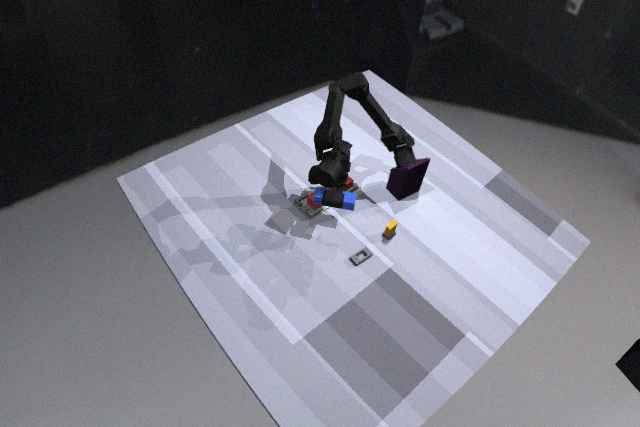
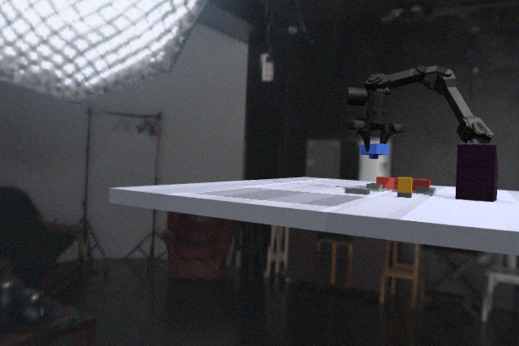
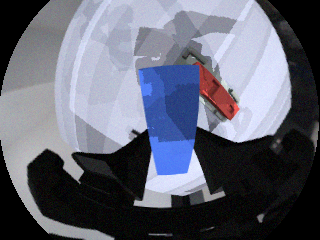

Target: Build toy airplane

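Observation:
The blue wing [image 1: 348, 200] [image 2: 381, 149] [image 3: 172, 107] is held level in the air, its small tab pointing down in the exterior view. My gripper [image 1: 332, 198] [image 2: 375, 146] [image 3: 170, 128] is shut on the wing's middle, high above the table. The red fuselage [image 1: 313, 200] [image 2: 388, 183] [image 3: 220, 94] lies in the grey-green jig cradle [image 1: 312, 214] [image 3: 188, 57]; in the wrist view it is right of the wing and angled to it. The wing and arm hide part of it in the top view. The yellow tail fin [image 1: 390, 228] [image 2: 404, 185] stands upright in a small dark holder.
An unoccupied grey holder [image 1: 355, 260] [image 2: 356, 190] lies on the table near the tail fin. The arm's dark purple base block [image 1: 407, 180] [image 2: 476, 173] stands beyond the fin, to the right of the cradle. Patchy shadows cross the striped table top [image 1: 439, 236].

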Controlling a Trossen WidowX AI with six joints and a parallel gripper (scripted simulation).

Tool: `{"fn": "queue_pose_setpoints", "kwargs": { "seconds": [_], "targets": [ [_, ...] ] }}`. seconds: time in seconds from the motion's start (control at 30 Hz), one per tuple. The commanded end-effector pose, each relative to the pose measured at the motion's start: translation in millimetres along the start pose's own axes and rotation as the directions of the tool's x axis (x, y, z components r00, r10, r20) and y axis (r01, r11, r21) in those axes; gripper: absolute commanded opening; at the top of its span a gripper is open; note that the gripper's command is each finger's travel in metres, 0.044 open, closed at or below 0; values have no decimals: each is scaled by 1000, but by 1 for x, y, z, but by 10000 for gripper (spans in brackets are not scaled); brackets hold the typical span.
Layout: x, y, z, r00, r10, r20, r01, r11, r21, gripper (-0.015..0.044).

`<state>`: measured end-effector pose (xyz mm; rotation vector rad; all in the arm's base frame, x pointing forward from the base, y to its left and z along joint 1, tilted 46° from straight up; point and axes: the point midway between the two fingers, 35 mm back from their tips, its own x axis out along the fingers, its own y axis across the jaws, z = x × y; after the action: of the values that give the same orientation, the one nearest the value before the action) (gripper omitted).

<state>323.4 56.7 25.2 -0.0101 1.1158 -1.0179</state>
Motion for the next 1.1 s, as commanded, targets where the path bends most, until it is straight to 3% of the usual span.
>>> {"fn": "queue_pose_setpoints", "kwargs": {
  "seconds": [0.0,1.07],
  "targets": [
    [3,-12,6,1000,-3,6,2,997,73,0],
    [25,-106,40,999,-35,25,13,797,604,0]
  ]
}}
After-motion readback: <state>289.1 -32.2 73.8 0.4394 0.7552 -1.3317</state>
